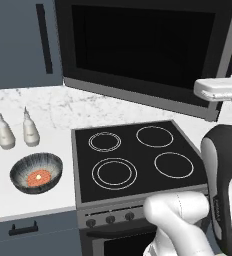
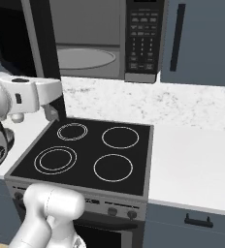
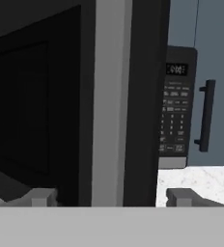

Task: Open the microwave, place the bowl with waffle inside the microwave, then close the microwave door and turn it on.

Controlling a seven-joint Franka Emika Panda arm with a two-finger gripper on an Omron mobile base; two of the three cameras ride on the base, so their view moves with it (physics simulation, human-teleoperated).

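The robot's two-finger gripper (image 3: 104,197) is sitting with open jaws astride the big black glass microwave door's (image 1: 143,47) stiff grey edge (swung wide), while the small breakable streaky blue-grey bowl (image 1: 36,172) is waiting on the counter, best held by its rim

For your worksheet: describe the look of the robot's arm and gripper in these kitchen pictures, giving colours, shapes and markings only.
The arm is made of glossy white rounded segments with dark grey-black joint sections. One dark joint in the right base view bears a small white marking. The gripper has a boxy white hand and two small grey, blocky fingertips. No cables show.
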